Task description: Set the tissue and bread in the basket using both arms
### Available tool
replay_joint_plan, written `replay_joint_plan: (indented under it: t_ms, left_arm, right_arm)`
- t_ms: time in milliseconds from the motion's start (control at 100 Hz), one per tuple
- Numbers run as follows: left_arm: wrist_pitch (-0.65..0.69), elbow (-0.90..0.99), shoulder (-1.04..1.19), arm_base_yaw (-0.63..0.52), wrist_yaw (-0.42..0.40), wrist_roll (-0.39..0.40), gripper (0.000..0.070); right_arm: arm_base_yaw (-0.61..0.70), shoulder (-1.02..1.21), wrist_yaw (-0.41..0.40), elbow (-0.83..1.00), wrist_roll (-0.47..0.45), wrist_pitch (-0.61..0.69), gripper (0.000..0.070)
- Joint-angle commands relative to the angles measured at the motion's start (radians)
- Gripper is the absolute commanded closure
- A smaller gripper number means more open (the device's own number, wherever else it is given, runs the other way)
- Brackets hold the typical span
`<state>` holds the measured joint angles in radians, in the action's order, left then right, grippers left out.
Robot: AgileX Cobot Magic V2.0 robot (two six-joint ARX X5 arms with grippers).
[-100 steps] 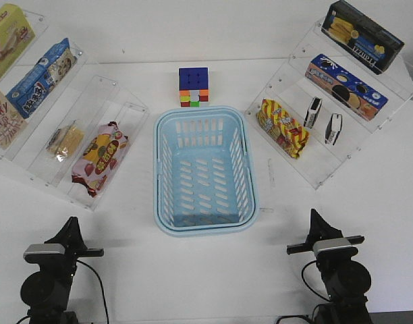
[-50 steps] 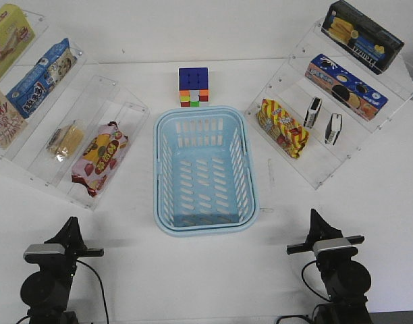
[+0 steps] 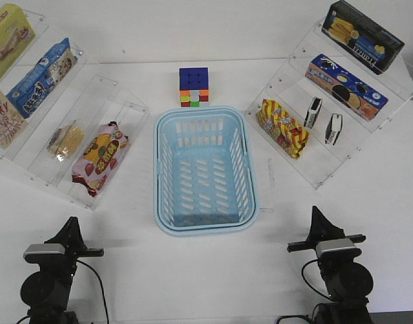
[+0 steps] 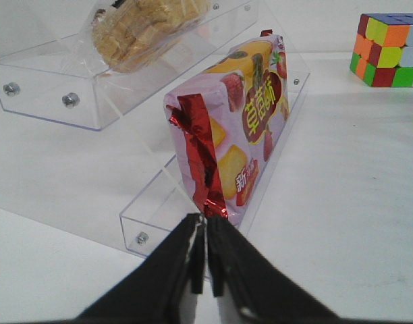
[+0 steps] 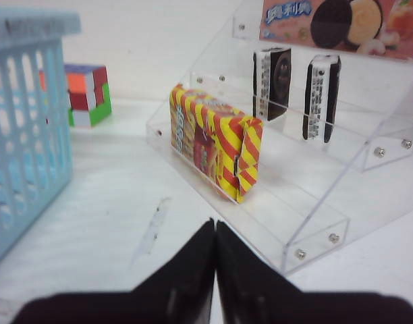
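The light blue basket [image 3: 159, 169] stands empty in the middle of the table; its corner shows in the right wrist view [image 5: 24, 135]. The wrapped tan bread [image 3: 65, 140] lies on the left clear rack, also in the left wrist view [image 4: 142, 27]. Two small black tissue packs with white sides [image 3: 313, 112] [image 3: 333, 128] stand on the right rack, also in the right wrist view [image 5: 272, 82] [image 5: 321, 96]. My left gripper [image 3: 71, 223] [image 4: 205, 223] is shut and empty, near the front left. My right gripper [image 3: 316, 214] [image 5: 214, 226] is shut and empty, near the front right.
A pink-red snack bag [image 3: 98, 157] lies on the left rack's lowest step, right ahead of my left gripper [image 4: 233, 142]. A yellow-red striped packet [image 3: 282, 128] sits on the right rack. A colour cube [image 3: 194, 87] stands behind the basket. Boxes fill the upper shelves.
My right arm has shifted slightly to the right. Nothing else has moved.
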<state>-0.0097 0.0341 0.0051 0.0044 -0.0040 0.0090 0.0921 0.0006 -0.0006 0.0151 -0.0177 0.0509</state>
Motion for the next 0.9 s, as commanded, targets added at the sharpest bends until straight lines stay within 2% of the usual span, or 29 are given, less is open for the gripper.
replay_joint_plan:
  t_ms: [0, 130, 230, 370, 520, 660, 760, 800, 820, 840, 890]
  left_arm:
    - [0.011, -0.02, -0.002, 0.001, 0.0, 0.006, 0.0699]
    - [0.011, -0.02, -0.002, 0.001, 0.0, 0.006, 0.0699]
    - [0.011, -0.02, -0.002, 0.001, 0.0, 0.006, 0.0699]
    - [0.011, -0.02, -0.002, 0.001, 0.0, 0.006, 0.0699]
    - [0.011, -0.02, -0.002, 0.001, 0.0, 0.006, 0.0699]
    - [0.011, -0.02, -0.002, 0.001, 0.0, 0.006, 0.0699]
    - [0.011, -0.02, -0.002, 0.001, 0.0, 0.006, 0.0699]
    - [0.011, -0.02, -0.002, 0.001, 0.0, 0.006, 0.0699]
    - [0.011, -0.02, -0.002, 0.001, 0.0, 0.006, 0.0699]
    - [0.011, -0.02, -0.002, 0.001, 0.0, 0.006, 0.0699]
    - [0.011, -0.02, -0.002, 0.001, 0.0, 0.006, 0.0699]
  right_arm:
    - [0.001, 0.001, -0.003, -0.002, -0.09, -0.014, 0.0699]
    - [0.002, 0.001, -0.003, -0.002, -0.151, -0.017, 0.0699]
    - [0.002, 0.001, 0.006, 0.009, -0.272, -0.04, 0.0699]
    - [0.001, 0.027, 0.093, 0.111, -0.361, 0.032, 0.0699]
    - [0.0, 0.195, 0.169, 0.302, -0.348, 0.143, 0.0699]
    - [-0.002, 0.468, 0.193, 0.487, -0.252, 0.168, 0.0687]
    - [-0.002, 0.612, 0.193, 0.581, -0.197, 0.17, 0.0482]
    - [-0.002, 0.68, 0.193, 0.621, -0.176, 0.169, 0.0339]
    - [-0.002, 0.713, 0.193, 0.642, -0.167, 0.168, 0.0289]
    - [-0.002, 0.745, 0.193, 0.662, -0.159, 0.168, 0.0264]
    - [-0.006, 0.825, 0.194, 0.712, -0.137, 0.165, 0.0262]
